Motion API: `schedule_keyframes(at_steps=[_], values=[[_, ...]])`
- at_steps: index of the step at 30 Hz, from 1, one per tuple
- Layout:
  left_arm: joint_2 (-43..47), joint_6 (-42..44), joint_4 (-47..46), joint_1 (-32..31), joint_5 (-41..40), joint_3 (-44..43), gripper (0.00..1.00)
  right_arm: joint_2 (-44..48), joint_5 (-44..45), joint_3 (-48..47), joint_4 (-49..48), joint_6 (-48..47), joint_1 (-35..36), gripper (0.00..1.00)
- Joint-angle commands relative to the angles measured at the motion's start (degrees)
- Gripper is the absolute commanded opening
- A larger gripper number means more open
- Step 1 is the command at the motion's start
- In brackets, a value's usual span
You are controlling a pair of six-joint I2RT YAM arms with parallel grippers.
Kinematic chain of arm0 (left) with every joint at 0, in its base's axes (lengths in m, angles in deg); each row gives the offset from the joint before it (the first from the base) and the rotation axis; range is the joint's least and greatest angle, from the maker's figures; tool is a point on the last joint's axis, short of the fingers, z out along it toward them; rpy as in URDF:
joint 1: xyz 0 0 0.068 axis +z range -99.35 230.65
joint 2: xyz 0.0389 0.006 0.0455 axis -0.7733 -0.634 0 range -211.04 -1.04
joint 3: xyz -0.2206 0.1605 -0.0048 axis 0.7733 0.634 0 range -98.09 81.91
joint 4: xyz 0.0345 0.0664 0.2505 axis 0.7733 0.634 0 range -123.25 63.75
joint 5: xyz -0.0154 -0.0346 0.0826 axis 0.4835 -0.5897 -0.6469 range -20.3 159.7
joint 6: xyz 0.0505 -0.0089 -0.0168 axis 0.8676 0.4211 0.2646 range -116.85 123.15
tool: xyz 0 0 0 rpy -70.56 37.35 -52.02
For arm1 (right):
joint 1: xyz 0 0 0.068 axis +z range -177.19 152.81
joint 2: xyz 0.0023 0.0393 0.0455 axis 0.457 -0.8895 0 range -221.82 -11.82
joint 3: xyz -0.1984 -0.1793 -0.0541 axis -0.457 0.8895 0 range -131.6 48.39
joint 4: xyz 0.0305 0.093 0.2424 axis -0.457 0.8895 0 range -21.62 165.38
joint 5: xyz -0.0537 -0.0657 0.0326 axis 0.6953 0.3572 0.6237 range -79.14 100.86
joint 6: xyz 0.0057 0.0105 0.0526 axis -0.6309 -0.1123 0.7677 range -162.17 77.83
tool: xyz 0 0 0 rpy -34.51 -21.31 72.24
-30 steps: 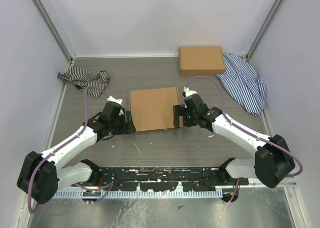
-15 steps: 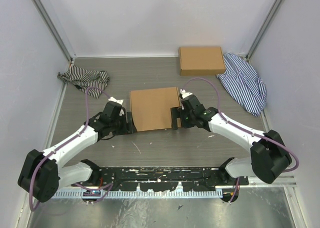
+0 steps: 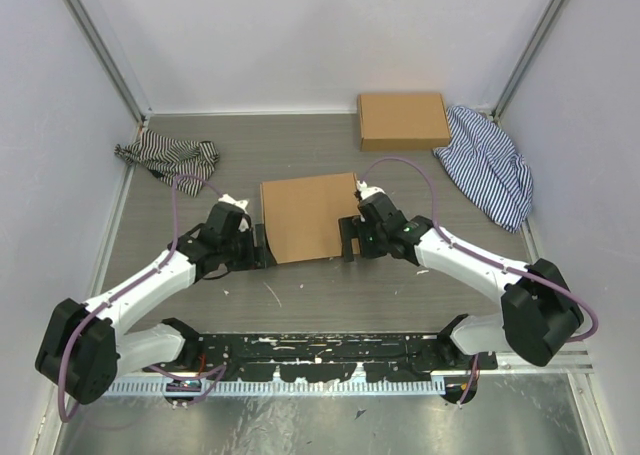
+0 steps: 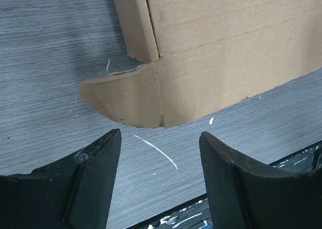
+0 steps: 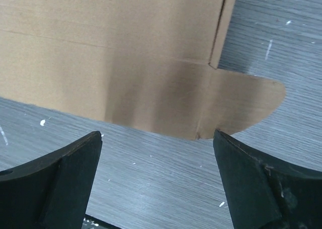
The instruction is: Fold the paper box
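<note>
Found paper box [image 3: 308, 218] standing mid-tabletop [image 3: 300, 295], between the two arms, erected except for its front flap and corner tabs, and holding nothing. Noted left hand [image 4: 160, 136] released, jaws wide, set low just short of rounded tab [image 4: 123, 95] at near left corner; no contact. Noted right hand [image 5: 157, 134] likewise released and wide, facing matching tab [image 5: 246, 100] at near right corner; no contact. Judged stationed one per side so as to raise both side flaps together. Observed second cardboard box [image 3: 404, 120] at far edge, closed; contents not visible. Recorded striped cloths [image 3: 168, 157] well apart from the work.
</note>
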Motion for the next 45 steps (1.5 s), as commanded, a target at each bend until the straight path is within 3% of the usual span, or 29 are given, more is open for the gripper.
schedule_keyframes(at_steps=[1,9,17,27,36,45], values=[[2.0,0.0,0.3,0.0,-0.1,-1.2,0.70,1.4,7.8,-2.3,0.7,-1.1,0.4,0.99],[2.8,1.0,0.9,0.0,-1.7,-4.4,0.72,-1.1,12.6,-6.5,1.4,-2.6,0.2,1.00],[-4.2,2.9,1.7,0.0,-2.8,-6.2,0.72,-5.4,11.4,-8.0,0.5,-2.7,-0.3,1.00],[-6.4,3.1,-3.4,-0.1,-0.4,-5.4,0.72,-5.8,2.2,-6.6,-2.5,-5.0,-0.9,1.00],[-8.3,3.6,-4.3,-0.2,-0.1,-6.1,0.73,-6.8,2.6,-6.2,-2.5,-5.4,-0.9,1.00],[-12.4,2.9,-6.1,-1.9,2.9,-6.7,0.73,-7.6,-3.6,-5.9,-3.4,-6.2,-0.9,0.99]])
